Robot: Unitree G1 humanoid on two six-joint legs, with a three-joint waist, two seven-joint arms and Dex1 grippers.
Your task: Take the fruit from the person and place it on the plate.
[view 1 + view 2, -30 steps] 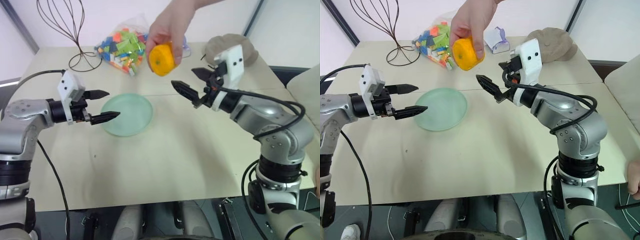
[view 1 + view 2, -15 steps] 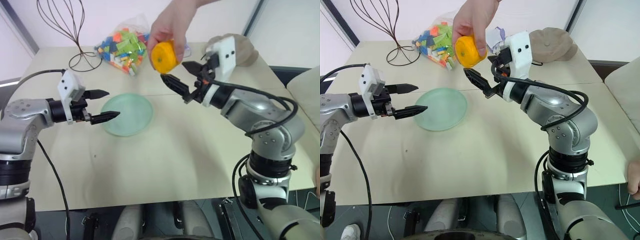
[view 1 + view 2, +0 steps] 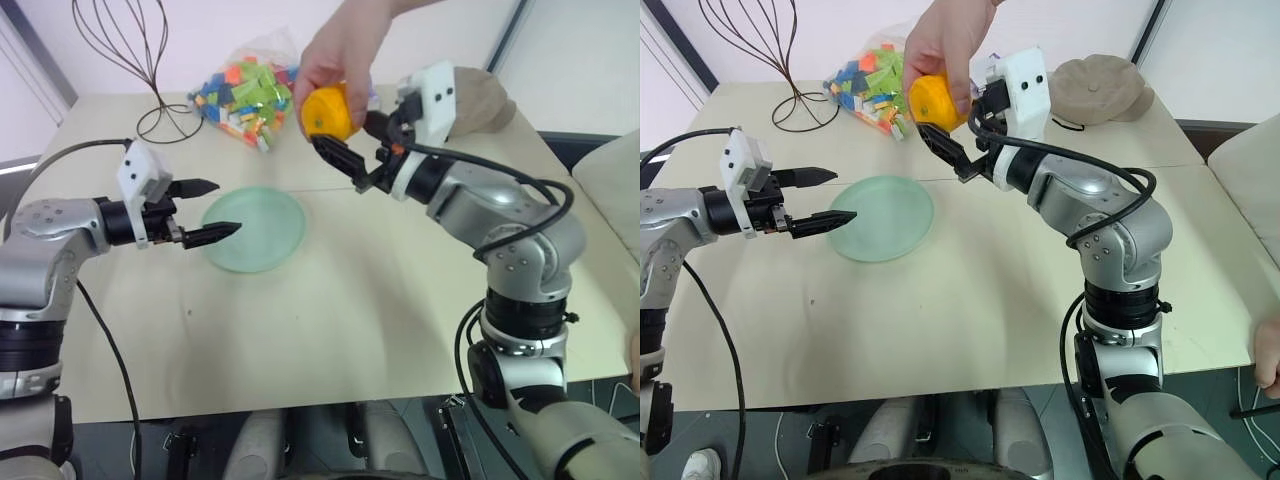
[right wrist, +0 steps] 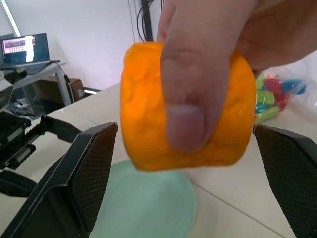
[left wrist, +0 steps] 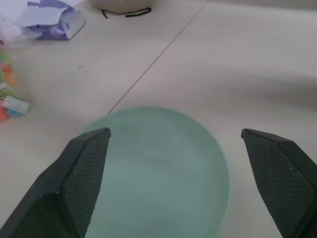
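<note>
Table (image 3: 330, 300): person's hand (image 3: 345, 45) half-hides fruit (image 3: 327, 112), arm cropped; both robot jaws open, empty.

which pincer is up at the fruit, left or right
The right pincer: it stands open beside the fruit in the person's hand, not gripping it. The left pincer is also open but hangs low at the plate.
</note>
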